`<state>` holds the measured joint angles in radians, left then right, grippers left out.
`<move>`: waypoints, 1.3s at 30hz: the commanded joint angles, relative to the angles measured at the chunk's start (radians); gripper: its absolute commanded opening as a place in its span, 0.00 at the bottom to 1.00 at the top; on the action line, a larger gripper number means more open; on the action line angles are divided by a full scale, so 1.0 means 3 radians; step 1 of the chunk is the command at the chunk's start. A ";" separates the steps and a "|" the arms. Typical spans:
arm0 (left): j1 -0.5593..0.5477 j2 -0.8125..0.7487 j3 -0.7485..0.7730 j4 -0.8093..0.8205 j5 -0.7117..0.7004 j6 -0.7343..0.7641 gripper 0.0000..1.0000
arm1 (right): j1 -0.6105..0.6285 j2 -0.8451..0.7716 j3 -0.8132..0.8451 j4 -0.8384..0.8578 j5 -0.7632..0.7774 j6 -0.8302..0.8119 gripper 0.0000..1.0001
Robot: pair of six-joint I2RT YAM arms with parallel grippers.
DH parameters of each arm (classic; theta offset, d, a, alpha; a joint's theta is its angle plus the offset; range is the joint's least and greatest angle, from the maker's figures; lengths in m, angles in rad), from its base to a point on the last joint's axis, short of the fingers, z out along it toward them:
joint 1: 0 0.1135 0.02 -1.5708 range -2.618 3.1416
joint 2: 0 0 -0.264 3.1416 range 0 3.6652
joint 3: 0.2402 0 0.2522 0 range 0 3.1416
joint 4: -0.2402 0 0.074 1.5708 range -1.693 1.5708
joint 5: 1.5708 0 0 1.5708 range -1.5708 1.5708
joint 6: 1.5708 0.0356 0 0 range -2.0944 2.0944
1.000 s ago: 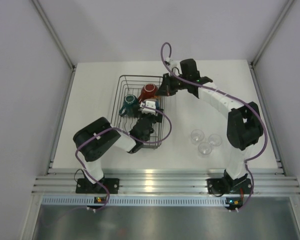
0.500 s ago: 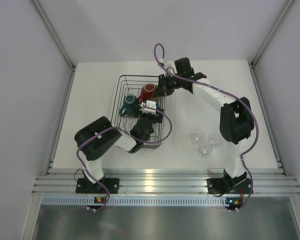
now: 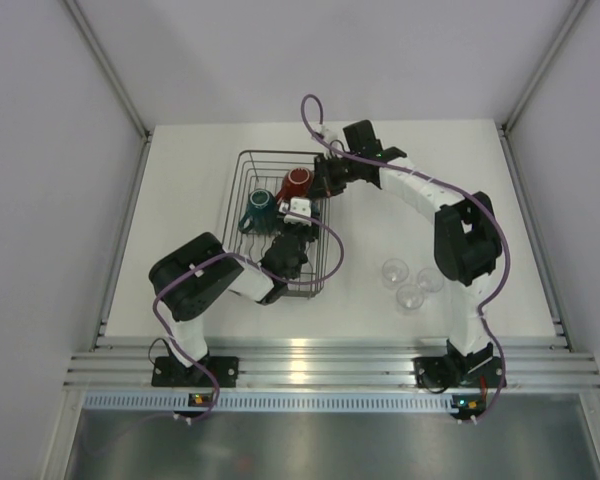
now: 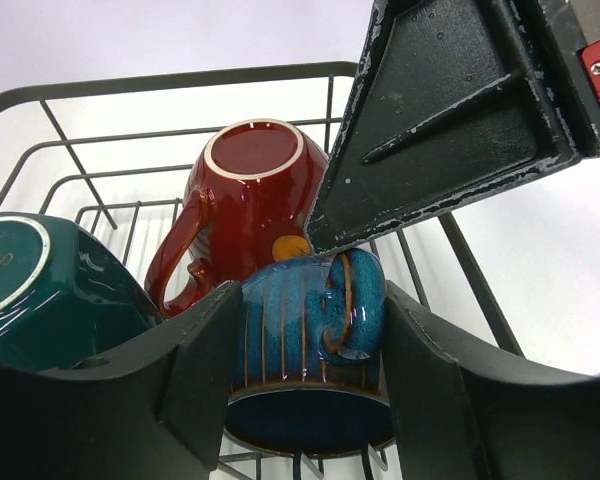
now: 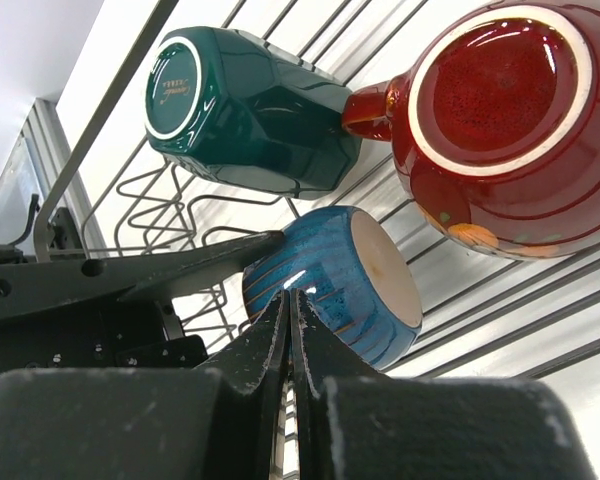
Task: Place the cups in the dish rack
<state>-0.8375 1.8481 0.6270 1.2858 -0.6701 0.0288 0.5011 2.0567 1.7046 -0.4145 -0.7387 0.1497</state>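
The dish rack (image 3: 237, 200) holds three cups. The teal mug (image 4: 40, 290) lies at its left, and the big red cup (image 4: 255, 190) rests bottom-up behind. The small dark-blue cup (image 4: 290, 330) sits mouth toward the left wrist camera on the wires, handle to the right. My left gripper (image 4: 312, 305) has one finger against each side of it. My right gripper (image 5: 287, 297) is shut, and its tips touch the blue cup's (image 5: 340, 280) side from above. In the left wrist view it (image 4: 450, 110) looms over the cup. Three clear glasses (image 3: 410, 285) stand on the table to the right.
The rack's upright prongs (image 5: 170, 200) stand near the left gripper's finger (image 5: 200, 265). The rack's rim (image 4: 180, 80) runs behind the cups. White table (image 3: 190, 180) surrounds the rack, with enclosure walls on three sides.
The left gripper's jaws have come in onto the dark-blue cup. The right arm has swung left and lowered its shut gripper over the rack, onto the blue cup.
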 commanded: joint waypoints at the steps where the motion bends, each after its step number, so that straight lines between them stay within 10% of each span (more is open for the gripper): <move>1: 0.0010 -0.0024 0.0058 0.0265 0.0004 -0.0014 0.61 | 0.0043 -0.0070 0.0132 0.0006 0.0023 -0.0070 0.00; 15: 0.0010 -0.0121 0.0048 0.0127 -0.0160 -0.0004 0.00 | 0.0043 -0.0321 -0.0241 0.0256 0.0176 -0.0008 0.00; 39: 0.0031 -0.1199 -0.0443 0.0275 0.0398 -0.0306 0.00 | -0.0244 -0.1230 -0.1074 0.1299 0.0453 0.0467 0.01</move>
<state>-0.8299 1.5826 0.5068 1.2549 -0.5922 -0.0387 0.4435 1.7500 1.4254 -0.1223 -0.5941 0.2665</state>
